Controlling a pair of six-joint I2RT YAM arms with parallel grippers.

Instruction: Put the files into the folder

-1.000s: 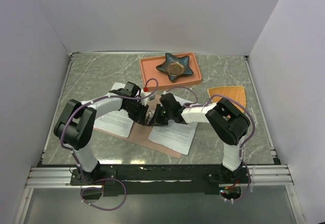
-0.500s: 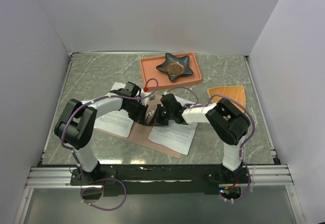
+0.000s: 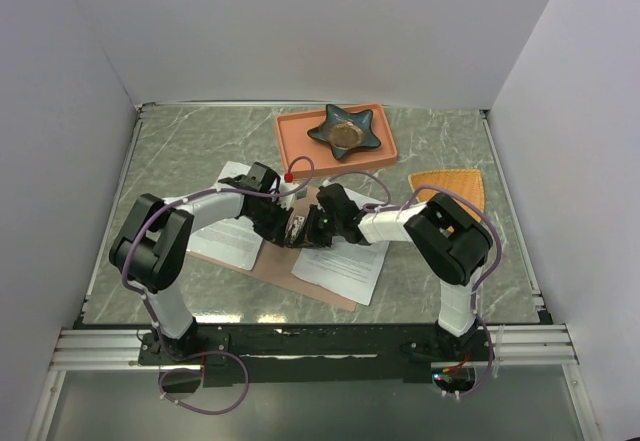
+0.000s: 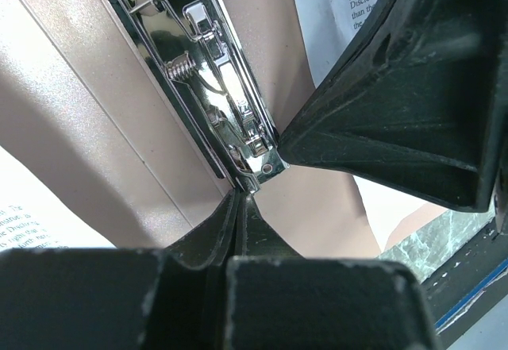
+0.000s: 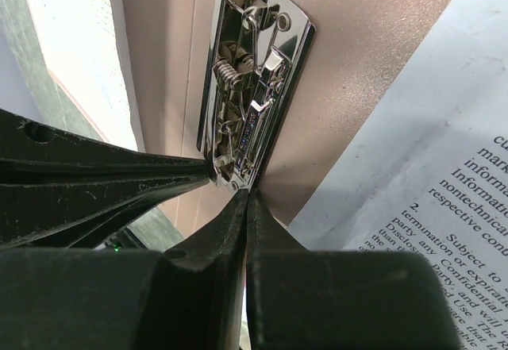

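Top view: the folder (image 3: 268,267) is lying open and flat at mid-table, with the files (image 3: 340,266) resting as printed sheets on both of its leaves. Both arms are reaching inward, and the left gripper (image 3: 281,225) and right gripper (image 3: 309,227) are meeting tip to tip at the silver clip (image 3: 295,227) on the spine. A salmon tray (image 3: 290,146) carrying a star-shaped dish (image 3: 345,131) is sitting behind, and an orange mat (image 3: 448,183) is lying to the right. Left wrist view: the left gripper's jaws are pressing finger against finger, tips touching the clip's near end. Right wrist view: the right gripper's jaws are likewise closed, tips touching that same end.
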